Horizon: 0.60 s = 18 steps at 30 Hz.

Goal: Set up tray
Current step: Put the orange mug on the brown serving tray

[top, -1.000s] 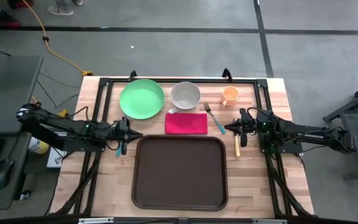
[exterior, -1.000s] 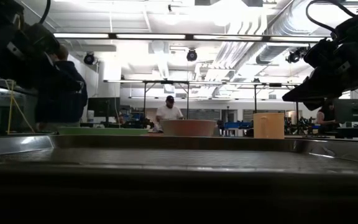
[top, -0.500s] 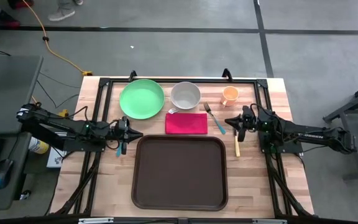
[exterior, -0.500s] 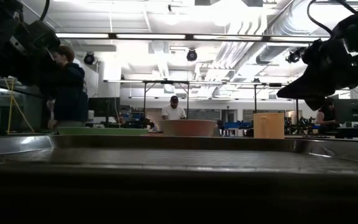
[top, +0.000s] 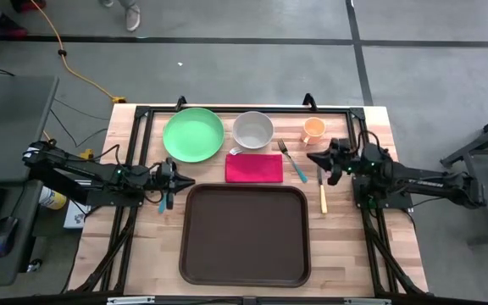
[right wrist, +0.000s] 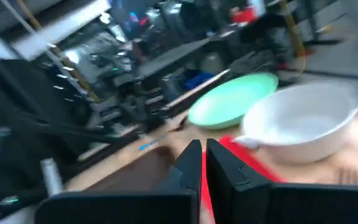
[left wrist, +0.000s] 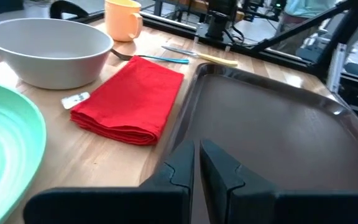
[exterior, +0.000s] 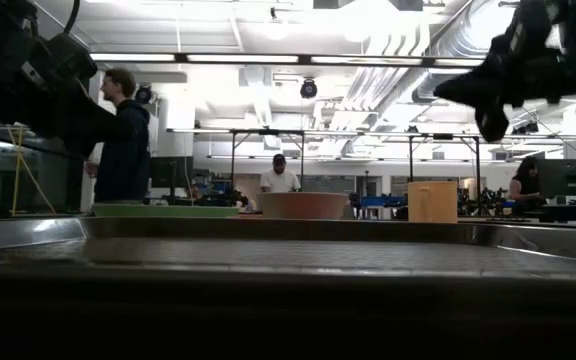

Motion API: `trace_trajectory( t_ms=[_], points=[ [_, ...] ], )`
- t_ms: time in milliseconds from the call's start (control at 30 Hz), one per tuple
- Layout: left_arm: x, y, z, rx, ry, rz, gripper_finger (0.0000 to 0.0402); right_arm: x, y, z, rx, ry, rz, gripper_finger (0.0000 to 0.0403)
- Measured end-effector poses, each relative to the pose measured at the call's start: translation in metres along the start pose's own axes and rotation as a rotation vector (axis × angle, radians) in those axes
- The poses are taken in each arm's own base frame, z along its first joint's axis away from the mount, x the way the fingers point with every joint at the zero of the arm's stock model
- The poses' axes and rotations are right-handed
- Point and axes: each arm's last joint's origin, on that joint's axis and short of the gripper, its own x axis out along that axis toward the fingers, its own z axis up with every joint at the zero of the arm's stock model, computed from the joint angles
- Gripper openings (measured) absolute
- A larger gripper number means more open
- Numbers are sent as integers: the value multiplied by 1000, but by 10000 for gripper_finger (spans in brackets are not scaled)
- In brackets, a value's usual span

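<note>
Looking down from the high view, I have the tray (top: pixel 245 235) lying empty in the lower middle of the frame, so I judge the setup has barely begun and nothing is loaded yet. Just off the tray's upper left corner sits the left gripper (top: pixel 181 183), fingers nearly pressed together on nothing, waiting. Off the upper right corner, the right gripper (top: pixel 315 159) hangs with its fingers pressed together, empty, above the fork (top: pixel 292 161) and near the knife (top: pixel 323 197). Farther up the frame lie the red napkin (top: pixel 254 167), then the green plate (top: pixel 193 134), bowl (top: pixel 252 130) and orange cup (top: pixel 313 129). My next move, I reckon, is spreading the right fingers and reaching toward the orange cup.
</note>
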Motion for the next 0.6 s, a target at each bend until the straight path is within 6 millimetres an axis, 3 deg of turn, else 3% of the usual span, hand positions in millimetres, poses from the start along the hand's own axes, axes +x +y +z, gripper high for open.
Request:
trace_trajectory(
  t_ms=[133, 333, 433, 600],
  points=[
    [0, 0, 0, 0, -2, 8, 58, -1, 18, 45, -162, 62, -183, 1],
    [0, 0, -1, 3, 5, 11, 58, -8, 50, 137, -329, 128, -448, 7],
    [0, 1, -1, 6, 11, 15, 58, -6, 60, 175, -381, 216, -543, 35],
    [0, 1, -2, 8, 17, 16, 58, 9, 65, 224, -448, 361, -655, 119]
  ],
)
